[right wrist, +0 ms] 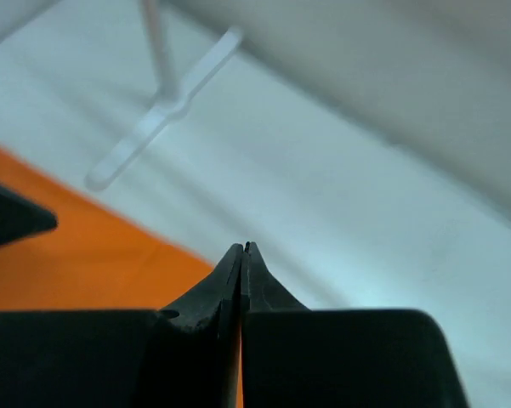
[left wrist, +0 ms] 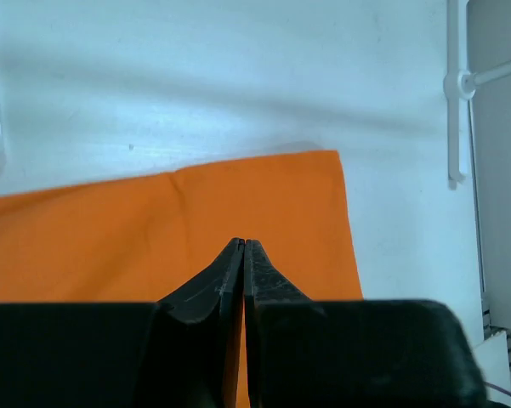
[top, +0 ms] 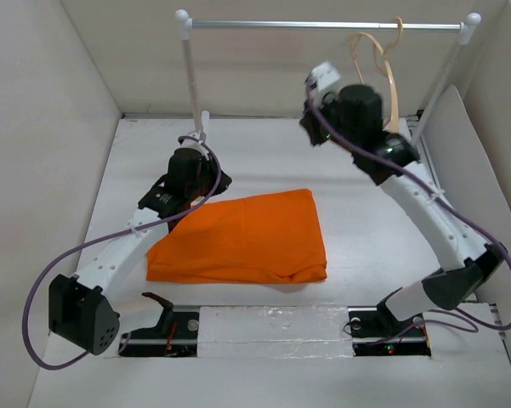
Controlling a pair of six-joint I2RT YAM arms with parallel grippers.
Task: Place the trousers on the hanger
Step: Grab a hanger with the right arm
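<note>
Lying folded flat on the counter (top: 357,221), the trousers (top: 242,238) are resting between the arms. The hanger (top: 393,85) is hanging from the silver rail (top: 323,25), behind the right arm. The left tool (left wrist: 243,245) is hovering over the trousers' far edge, pinched closed and empty. The right tool (right wrist: 243,247), raised near the hanger, is likewise closed on nothing.

trousers (top: 242,238) flat on table (top: 366,229) centre; hanger (top: 394,89) on rail (top: 323,25) behind, right.

Bright, even light from above; soft shadows on the table (top: 349,229). Right wrist view blurred, background unfocused; left wrist view sharp.
</note>
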